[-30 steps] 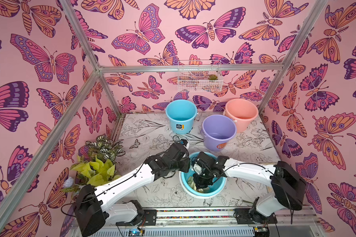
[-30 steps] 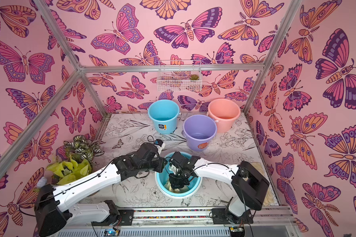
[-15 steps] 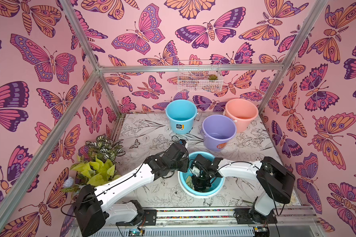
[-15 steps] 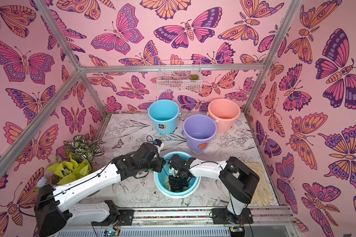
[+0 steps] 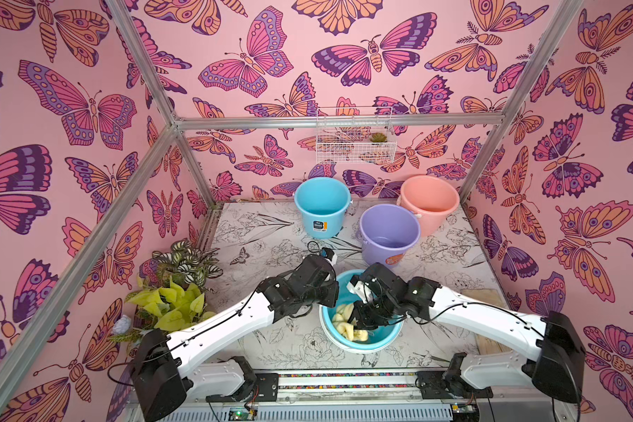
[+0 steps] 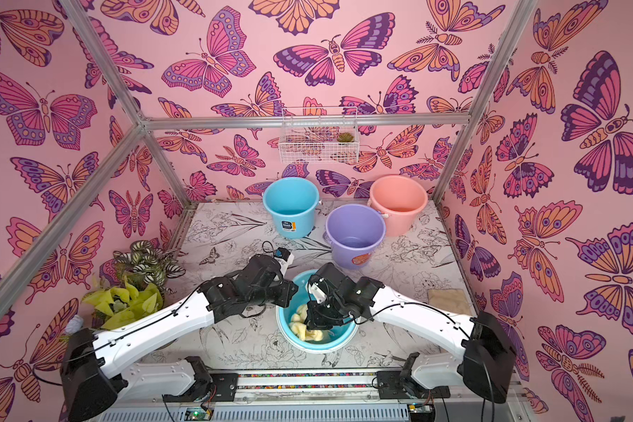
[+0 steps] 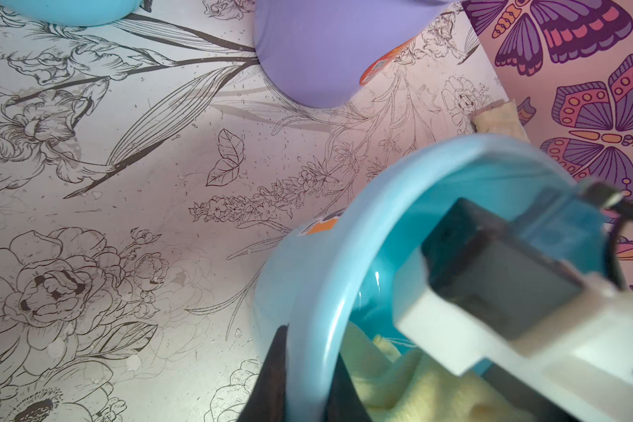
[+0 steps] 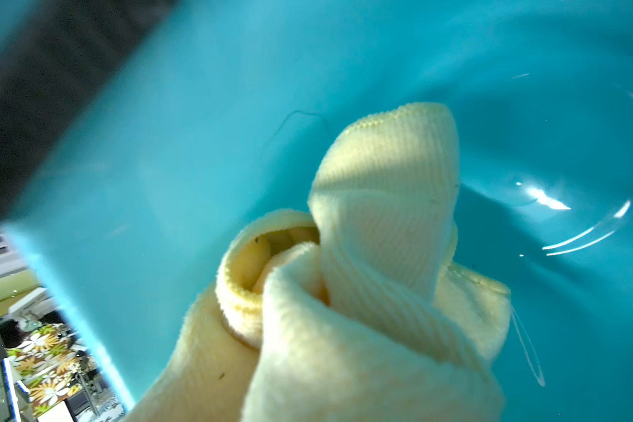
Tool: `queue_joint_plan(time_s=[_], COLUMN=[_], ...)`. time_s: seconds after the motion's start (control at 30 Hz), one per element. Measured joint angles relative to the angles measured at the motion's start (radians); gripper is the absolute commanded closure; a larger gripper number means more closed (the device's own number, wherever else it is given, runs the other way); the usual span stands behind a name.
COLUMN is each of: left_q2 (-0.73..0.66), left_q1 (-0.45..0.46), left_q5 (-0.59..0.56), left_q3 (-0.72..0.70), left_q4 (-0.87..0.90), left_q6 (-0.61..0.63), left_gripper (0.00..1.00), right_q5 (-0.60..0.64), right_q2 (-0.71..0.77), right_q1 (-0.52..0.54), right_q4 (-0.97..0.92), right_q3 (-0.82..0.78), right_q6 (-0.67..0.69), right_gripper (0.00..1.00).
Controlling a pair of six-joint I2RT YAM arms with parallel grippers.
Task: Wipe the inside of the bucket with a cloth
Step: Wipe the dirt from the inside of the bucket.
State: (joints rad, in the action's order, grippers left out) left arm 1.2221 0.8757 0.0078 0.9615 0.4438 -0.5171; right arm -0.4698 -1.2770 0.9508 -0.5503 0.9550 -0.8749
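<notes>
Right claw (image 5: 362, 322), apparently closed on the soft, floppy pale-yellow towel cloth (image 5: 341, 321), holds it inside the near sky-blue plastic bucket (image 5: 388, 334). Left claw (image 7: 307, 387) pinches that light bucket's stiff rim; the lavender plastic bucket (image 5: 384, 252) stands farther back.

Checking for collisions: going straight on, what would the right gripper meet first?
Beyond the pale-yellow cloth the right gripper clamps, probably the inner bottom of the near sky-blue bucket.
</notes>
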Motion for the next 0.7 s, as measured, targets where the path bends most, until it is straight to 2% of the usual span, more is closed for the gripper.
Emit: queue_joint_plan(time_s=[0.37,0.7], left_q2=[-0.002,-0.003], left_q1=[0.000,-0.019], left_q5=[0.000,-0.062], left_q3=[0.000,0.000], left_q4=[0.000,0.006], left_q6=[0.000,-0.058], left_gripper=[1.00,1.00], right_q5=[0.013,0.151], right_q2=[-0.008,-0.118], right_q1=[-0.002,0.006], right_q4=[0.233,0.433], right_q3=[-0.007,-0.081], right_q6=[-0.173,-0.238], right_gripper=[1.00,1.00])
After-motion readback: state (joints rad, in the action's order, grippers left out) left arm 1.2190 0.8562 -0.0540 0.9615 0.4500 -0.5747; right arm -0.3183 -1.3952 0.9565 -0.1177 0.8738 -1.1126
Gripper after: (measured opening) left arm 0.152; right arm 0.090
